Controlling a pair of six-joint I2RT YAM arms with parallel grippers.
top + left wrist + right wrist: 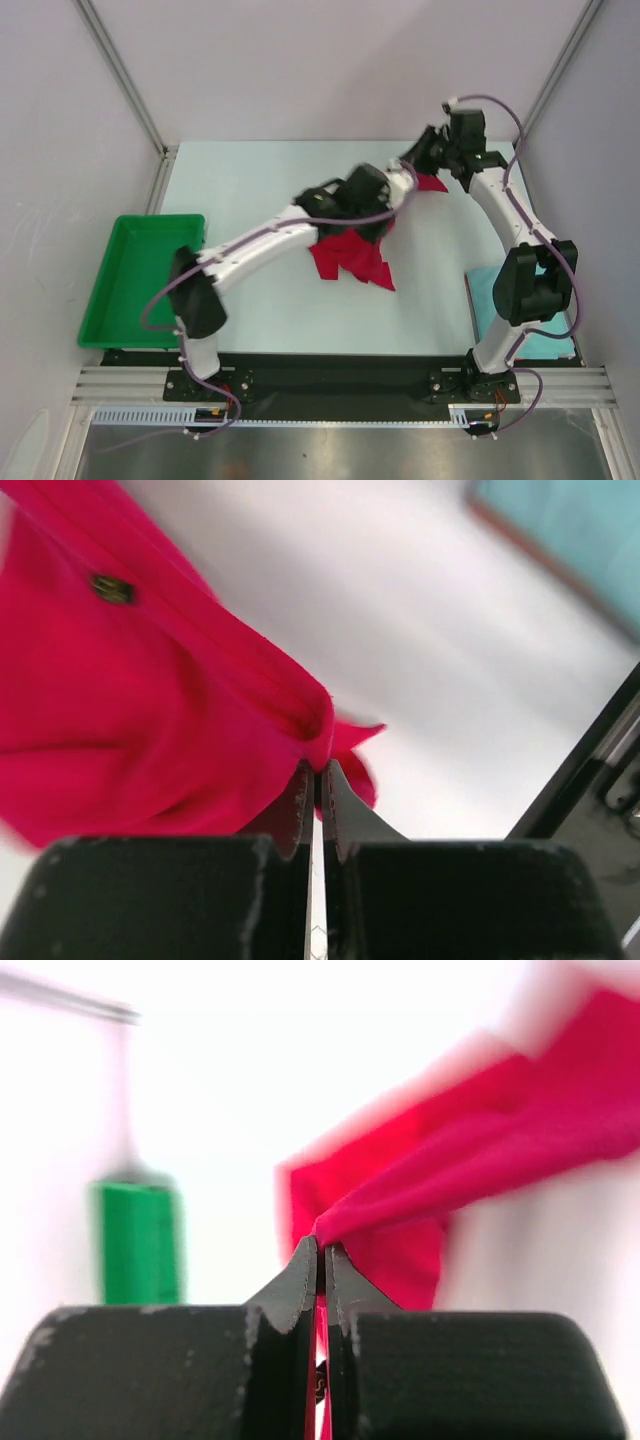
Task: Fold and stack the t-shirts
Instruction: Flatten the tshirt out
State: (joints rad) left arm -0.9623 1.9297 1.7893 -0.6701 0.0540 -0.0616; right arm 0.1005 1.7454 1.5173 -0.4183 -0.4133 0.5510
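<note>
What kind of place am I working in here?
Probably a lab robot cell, not a home: white walls in a metal frame, arms bolted at the table edge, a green tray.

overhead view, wrist close-ups, common red t-shirt (350, 260)

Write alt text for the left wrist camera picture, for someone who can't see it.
The left gripper, shut, pinches an edge of the bright red t-shirt, which fills the left of the frame over the pale table. A blurred corner of the teal shirt shows top right.
</note>
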